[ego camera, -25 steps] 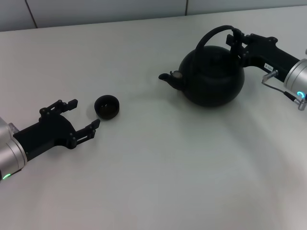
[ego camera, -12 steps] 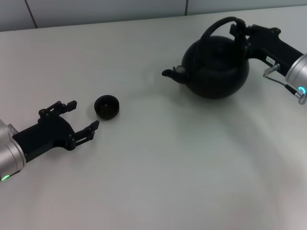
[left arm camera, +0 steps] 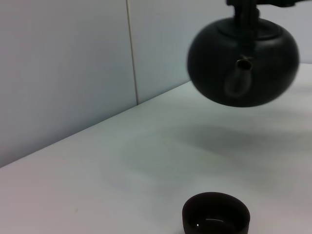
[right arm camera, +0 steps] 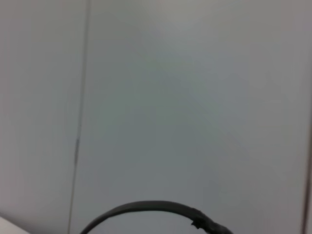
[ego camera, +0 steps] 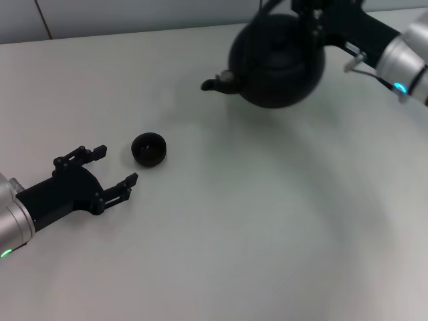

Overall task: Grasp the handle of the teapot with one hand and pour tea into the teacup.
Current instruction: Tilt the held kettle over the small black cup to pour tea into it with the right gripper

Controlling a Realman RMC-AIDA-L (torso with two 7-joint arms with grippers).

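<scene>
While left fingers (ego camera: 115, 171) stay wide, right fingers (ego camera: 313, 15) have raised the teapot (ego camera: 277, 60) higher

- Left gripper (ego camera: 110, 172): matte black all over, with thin linked fingers (ego camera: 127, 182) ending in small squared tips, pivot joints showing along each one.
- Behind it at seven o'clock, a blocky black palm housing runs into a rounded silver-grey wrist barrel (ego camera: 12, 226).
- There's a small green light glowing low on that left wrist barrel.
- Right gripper (ego camera: 314, 8): same matte black body, long and angular, cut off at the twelve o'clock edge.
- At four o'clock from it, a silver wrist cylinder (ego camera: 404, 63) with a black band and a blue-green light.
- A thin metal bracket and cable loop alongside that right wrist.
</scene>
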